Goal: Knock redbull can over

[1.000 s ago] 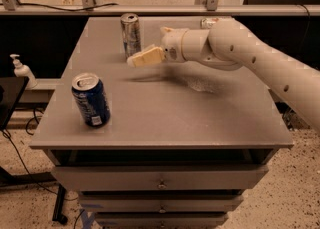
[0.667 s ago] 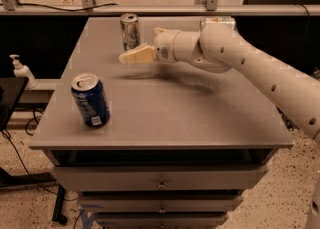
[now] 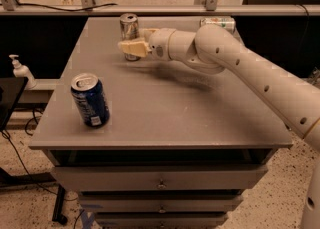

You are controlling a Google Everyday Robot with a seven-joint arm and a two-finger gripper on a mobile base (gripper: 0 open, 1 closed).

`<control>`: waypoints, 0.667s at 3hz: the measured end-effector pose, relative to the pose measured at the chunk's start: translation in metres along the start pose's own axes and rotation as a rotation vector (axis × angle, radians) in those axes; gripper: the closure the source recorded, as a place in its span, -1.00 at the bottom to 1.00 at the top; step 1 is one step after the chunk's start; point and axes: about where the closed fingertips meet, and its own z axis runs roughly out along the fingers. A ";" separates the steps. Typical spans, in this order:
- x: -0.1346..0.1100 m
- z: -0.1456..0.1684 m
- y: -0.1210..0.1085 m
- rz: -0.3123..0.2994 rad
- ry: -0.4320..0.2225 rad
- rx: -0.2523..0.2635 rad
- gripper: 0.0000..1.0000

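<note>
The redbull can (image 3: 129, 26) is a slim silver can standing upright near the back edge of the grey table (image 3: 165, 113), left of the middle. My gripper (image 3: 132, 48) reaches in from the right on the white arm (image 3: 235, 63). Its tan tip lies across the lower part of the can and hides it. I cannot tell if the two touch.
A wider dark-blue can (image 3: 90, 99) stands upright near the table's front left. A pale can (image 3: 218, 22) lies on its side at the back right. A soap dispenser (image 3: 20, 70) stands off the table to the left. Drawers are below the tabletop.
My gripper has moved left and toward the back, from beside the redbull can to across its lower part. The can still stands upright.
</note>
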 end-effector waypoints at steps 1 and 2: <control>0.002 -0.003 0.000 0.005 -0.005 0.003 0.23; 0.005 -0.019 -0.001 -0.003 0.012 0.010 0.72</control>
